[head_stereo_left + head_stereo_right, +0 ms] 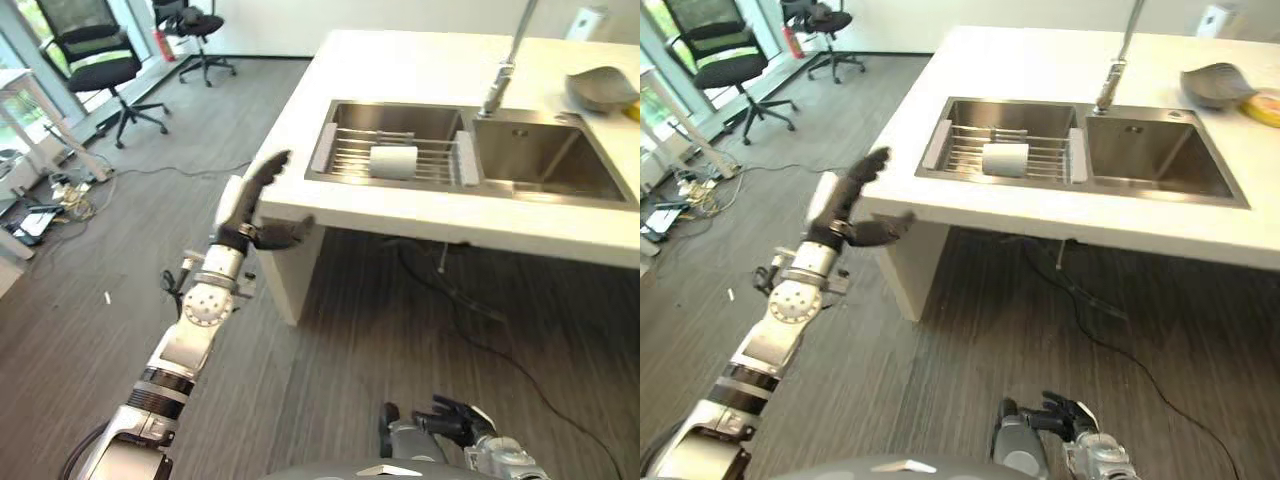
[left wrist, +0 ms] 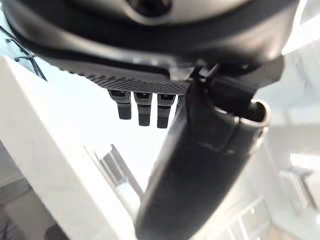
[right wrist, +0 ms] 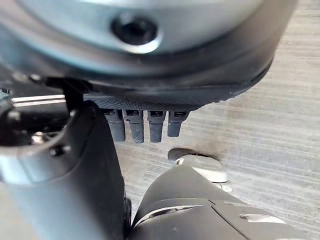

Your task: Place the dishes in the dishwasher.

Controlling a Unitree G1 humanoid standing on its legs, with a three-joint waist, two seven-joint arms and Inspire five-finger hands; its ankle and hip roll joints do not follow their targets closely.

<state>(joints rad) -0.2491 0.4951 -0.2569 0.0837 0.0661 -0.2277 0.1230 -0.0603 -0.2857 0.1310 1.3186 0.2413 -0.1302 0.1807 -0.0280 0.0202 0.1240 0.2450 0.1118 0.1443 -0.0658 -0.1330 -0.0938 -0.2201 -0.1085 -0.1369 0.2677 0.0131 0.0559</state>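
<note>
My left hand (image 1: pixel 255 205) is raised at the near left corner of the white counter (image 1: pixel 400 70), fingers straight and thumb out, holding nothing; its fingers (image 2: pixel 142 107) also show in the left wrist view. A white cup (image 1: pixel 394 161) lies on its side on the wire rack (image 1: pixel 350 150) in the left basin of the steel sink (image 1: pixel 540 150). A grey bowl (image 1: pixel 598 88) sits on the counter at the far right. My right hand (image 1: pixel 455 420) hangs low over the floor with relaxed fingers (image 3: pixel 145 125) and nothing in it.
A tall tap (image 1: pixel 505 60) stands behind the sink. A yellow object (image 1: pixel 632 110) lies beside the bowl. Black office chairs (image 1: pixel 100 60) stand at the far left near a white table (image 1: pixel 30 110). Cables run across the grey wood floor (image 1: pixel 420 330) under the counter.
</note>
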